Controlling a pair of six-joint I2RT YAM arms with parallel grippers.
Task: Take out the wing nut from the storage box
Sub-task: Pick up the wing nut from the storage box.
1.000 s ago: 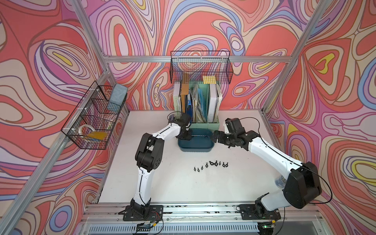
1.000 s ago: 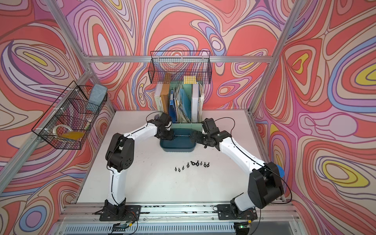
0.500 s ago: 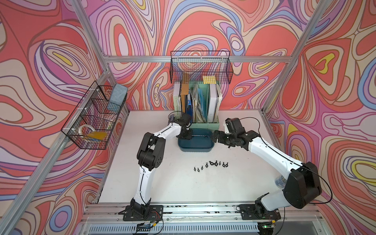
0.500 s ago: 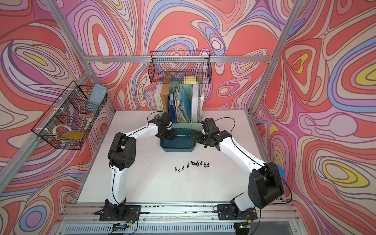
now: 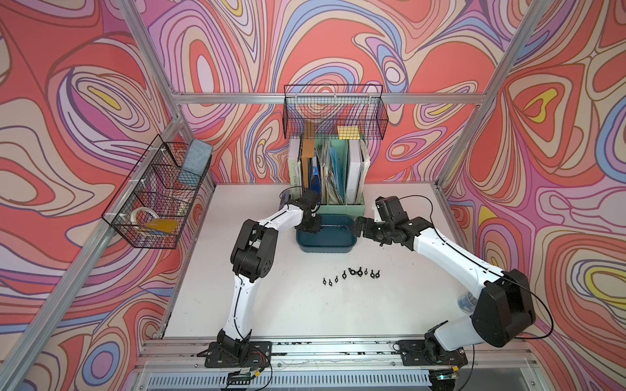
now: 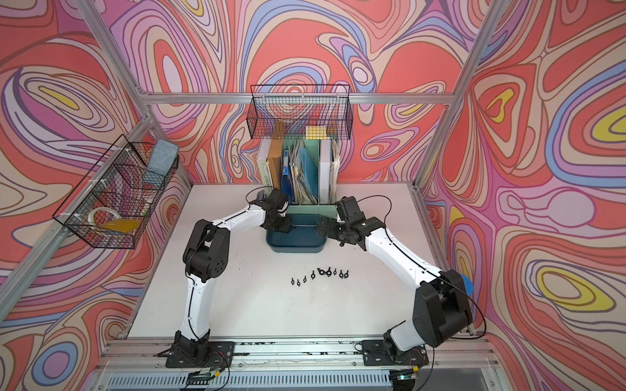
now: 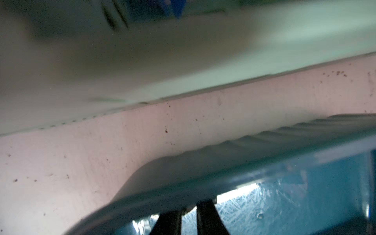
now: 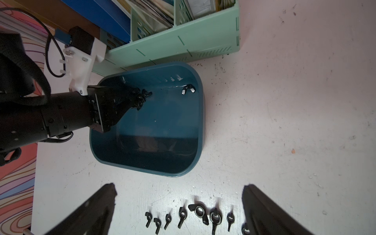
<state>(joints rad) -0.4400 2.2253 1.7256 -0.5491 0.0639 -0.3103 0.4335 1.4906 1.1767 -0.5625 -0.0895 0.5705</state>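
The dark teal storage box (image 5: 326, 250) (image 6: 295, 250) (image 8: 200, 122) sits in front of the file holder. My left gripper (image 5: 311, 227) (image 6: 283, 227) (image 8: 140, 100) reaches into its far left corner. There its fingers (image 7: 206, 220) stand nearly together on a small black wing nut (image 8: 144, 95). Another wing nut (image 8: 188, 89) lies loose by the box's far wall. My right gripper (image 5: 359, 231) (image 6: 321, 229) (image 8: 179, 188) hangs open and empty beside the box's right end. In the left wrist view the box rim (image 7: 223, 179) hides most of the fingertips.
A row of several black wing nuts (image 5: 350, 272) (image 6: 320, 272) (image 8: 195, 212) lies on the white table in front of the box. The mint-green file holder (image 5: 354, 203) (image 8: 173, 44) stands directly behind it. Black wire baskets (image 5: 333, 111) (image 5: 155, 199) hang on the walls.
The left gripper's jaws have narrowed onto the wing nut in the box's corner. The right arm has not moved.
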